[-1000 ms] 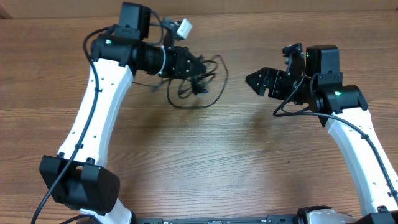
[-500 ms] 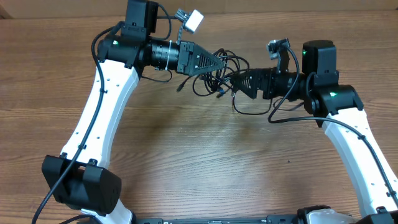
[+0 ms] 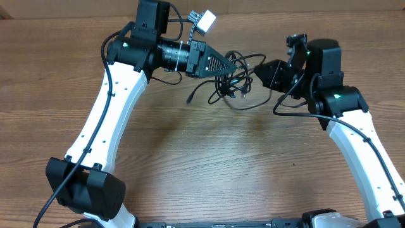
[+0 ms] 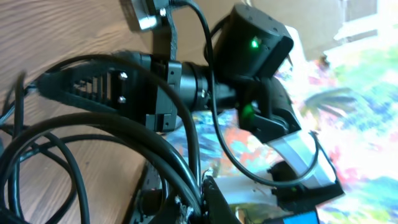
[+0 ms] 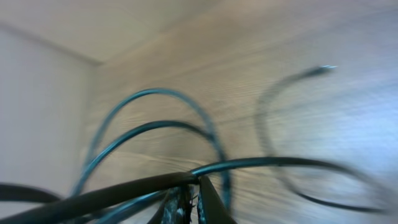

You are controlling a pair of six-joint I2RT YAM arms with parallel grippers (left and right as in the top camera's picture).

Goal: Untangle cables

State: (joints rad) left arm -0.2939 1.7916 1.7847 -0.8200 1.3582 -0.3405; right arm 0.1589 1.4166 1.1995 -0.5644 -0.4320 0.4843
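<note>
Wood-grain worktop (image 3: pixel 209 158) lies partly hidden under both arms. The cables (image 3: pixel 228 81), thin glossy black loops, hang tangled at upper centre, and their plug ends are hard to pick out. The left gripper (image 3: pixel 236 63), a ribbed black wedge, has its jaws pinching them. The right gripper (image 3: pixel 257 72) is motion-blurred in its wrist view, with jaws pressed together on a strand.

Brown wood-grain table (image 3: pixel 209 164), tangled thin black cables (image 3: pixel 231 81) looped over its far middle.
</note>
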